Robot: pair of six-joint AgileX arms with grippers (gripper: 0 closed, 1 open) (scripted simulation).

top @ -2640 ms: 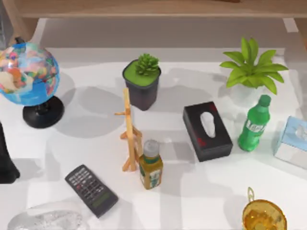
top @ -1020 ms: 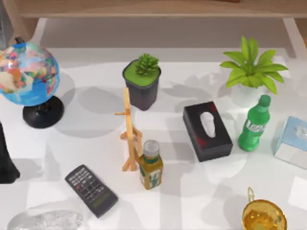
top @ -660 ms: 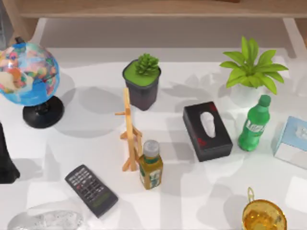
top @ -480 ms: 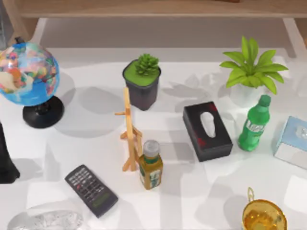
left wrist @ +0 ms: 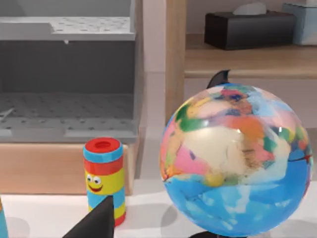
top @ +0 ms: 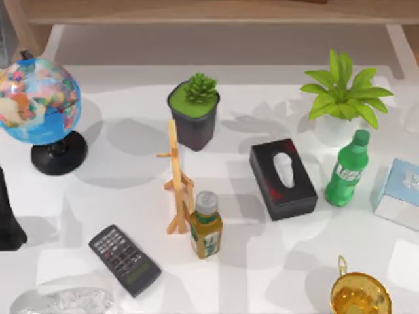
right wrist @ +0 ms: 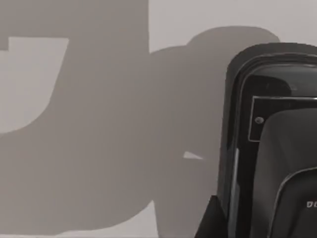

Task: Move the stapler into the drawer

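stapler (right wrist: 270, 144) on white table (right wrist: 99, 124) | lettering partly visible, unreadable

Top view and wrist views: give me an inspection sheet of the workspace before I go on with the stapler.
Surface: white table, shadow patches, no spills seen.
Job's things: stapler lying on the table close under the right wrist camera; drawer looks open.
Clutter: globe, remote, tea bottle, wooden stand, black tissue box, green bottle, succulent, leafy plant, striped toy can.
Grippers: left gripper near the striped toy can; right gripper beside the stapler.
Cables: nothing seen.
Surroundings: wooden shelf behind the table.
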